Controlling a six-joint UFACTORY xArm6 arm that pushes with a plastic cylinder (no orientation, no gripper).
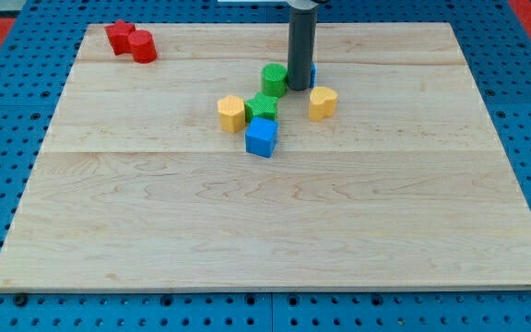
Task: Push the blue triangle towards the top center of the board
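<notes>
The blue triangle is almost wholly hidden behind my rod; only a thin blue sliver shows at the rod's right edge, above the board's middle. My tip rests on the board right in front of it, touching or nearly touching it. A green cylinder stands just left of the tip.
A green star block, a yellow hexagon block, a blue cube and a yellow heart block cluster below the tip. Two red blocks sit at the view's top left. The wooden board lies on blue pegboard.
</notes>
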